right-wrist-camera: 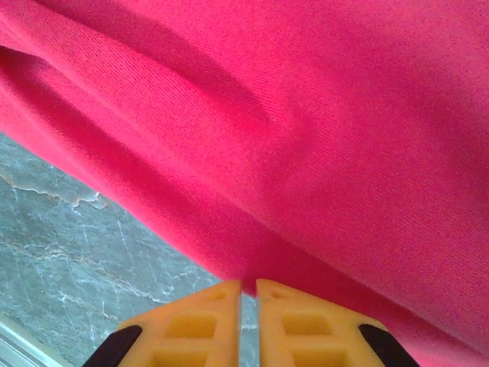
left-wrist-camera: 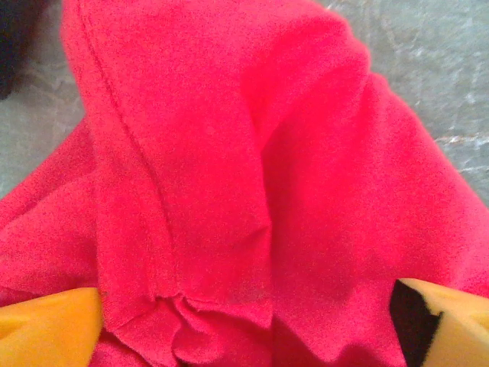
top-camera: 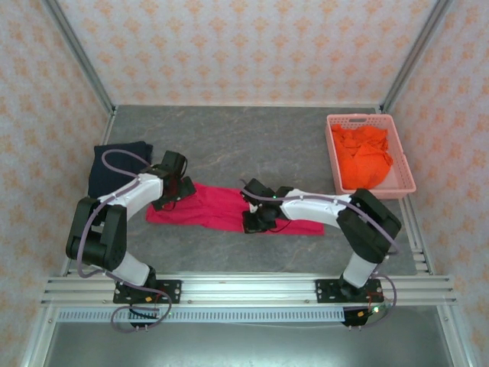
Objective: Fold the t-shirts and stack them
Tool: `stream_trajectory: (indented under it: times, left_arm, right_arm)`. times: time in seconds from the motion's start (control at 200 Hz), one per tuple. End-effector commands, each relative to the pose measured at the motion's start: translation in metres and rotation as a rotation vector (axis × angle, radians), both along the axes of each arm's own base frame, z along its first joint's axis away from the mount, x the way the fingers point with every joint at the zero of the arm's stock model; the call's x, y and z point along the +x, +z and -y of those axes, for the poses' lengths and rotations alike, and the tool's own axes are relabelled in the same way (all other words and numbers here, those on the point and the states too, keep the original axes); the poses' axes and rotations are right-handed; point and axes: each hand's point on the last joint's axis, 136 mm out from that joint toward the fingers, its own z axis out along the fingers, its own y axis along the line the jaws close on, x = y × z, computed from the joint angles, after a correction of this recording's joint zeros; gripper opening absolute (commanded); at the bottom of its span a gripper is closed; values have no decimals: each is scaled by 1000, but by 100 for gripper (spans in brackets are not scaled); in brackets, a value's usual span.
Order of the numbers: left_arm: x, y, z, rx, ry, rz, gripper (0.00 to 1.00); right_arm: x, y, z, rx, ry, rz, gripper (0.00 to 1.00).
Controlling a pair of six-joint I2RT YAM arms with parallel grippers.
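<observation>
Top external view first: the crimson shirt (top-camera: 218, 208) lies flat on the desk (top-camera: 252, 138) to the left of the basket (top-camera: 333, 153), and it's already narrowed into a long strip. Its long axis runs side to side. One end aims at the basket and dips a little toward the arms, the other aims away. Honestly can't tell which end is the collar. The orange shirt (top-camera: 363, 157) sits crumpled inside the basket, and the navy shirt (top-camera: 114, 164) lies well away from the basket, past the strip's far end.

The left hand (top-camera: 170, 197) is down on the end farthest from the basket. On its wrist camera the fingers (left-wrist-camera: 46, 329) stand wide apart with bunched cloth between them, nothing clamped. My guess is it's straddling that end, ready to take it for the next fold.

The right hand (top-camera: 256, 215) is at the strip's near edge, about the middle, on the basket side of the left hand. Its tips are nearly touching and hold nothing; the cloth's edge lies flat beneath them. I'd say the two hands along the length are meant to fold the strip without twisting it.
</observation>
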Motion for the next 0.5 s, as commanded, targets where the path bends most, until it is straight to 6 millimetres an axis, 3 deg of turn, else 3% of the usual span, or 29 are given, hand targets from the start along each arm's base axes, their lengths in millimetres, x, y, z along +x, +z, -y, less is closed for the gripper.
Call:
stream_trajectory:
  times: [0.0,0.06,0.13,0.26,0.36,0.495]
  left_arm:
    - [-5,-10,0,-21,9,-16,87]
    - [-3,-15,2,-30,18,-22,74]
    - [-1,-18,3,-31,21,-29,61]
    - [0,-19,1,-19,19,-36,46]
    - [1,-22,-1,-3,7,-48,42]
    - [11,-27,2,4,-20,-69,39]
  right_arm:
    - [24,33,6,16,-27,132,18]
    - [43,43,11,34,-75,174,23]
    - [67,41,28,15,-150,213,25]
    - [99,15,64,-66,-251,192,23]
    - [102,-7,82,-137,-254,161,20]
    - [88,-28,94,-195,-233,113,19]
